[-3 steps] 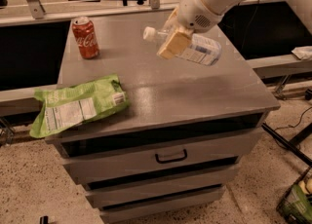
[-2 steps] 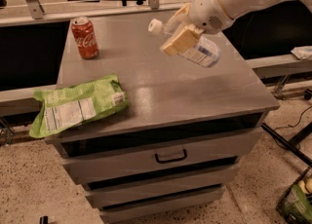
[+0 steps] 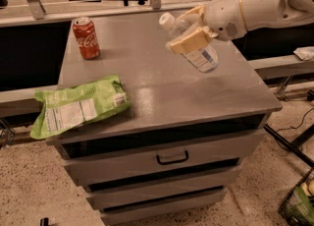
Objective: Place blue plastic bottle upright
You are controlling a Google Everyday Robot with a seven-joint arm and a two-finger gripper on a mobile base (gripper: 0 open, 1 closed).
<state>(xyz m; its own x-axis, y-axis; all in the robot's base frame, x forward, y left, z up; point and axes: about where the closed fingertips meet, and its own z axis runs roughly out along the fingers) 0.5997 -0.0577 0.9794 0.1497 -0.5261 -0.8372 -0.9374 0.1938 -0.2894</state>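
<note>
The blue plastic bottle [image 3: 196,50] is clear with a white cap and a pale printed label. It hangs tilted in the air above the right part of the grey cabinet top [image 3: 157,87], cap up and to the left. My gripper [image 3: 189,33] comes in from the upper right on a white arm and is shut on the bottle's middle, its tan fingers [image 3: 191,40] across the body.
A red Coca-Cola can [image 3: 86,38] stands upright at the back left of the top. A green chip bag [image 3: 78,106] lies flat at the front left, hanging over the edge. Drawers with a black handle [image 3: 172,158] face front. Cables and a bin are on the floor at right.
My gripper has lifted the bottle slightly and turned it, so the cap now points higher. The can and the bag have not moved.
</note>
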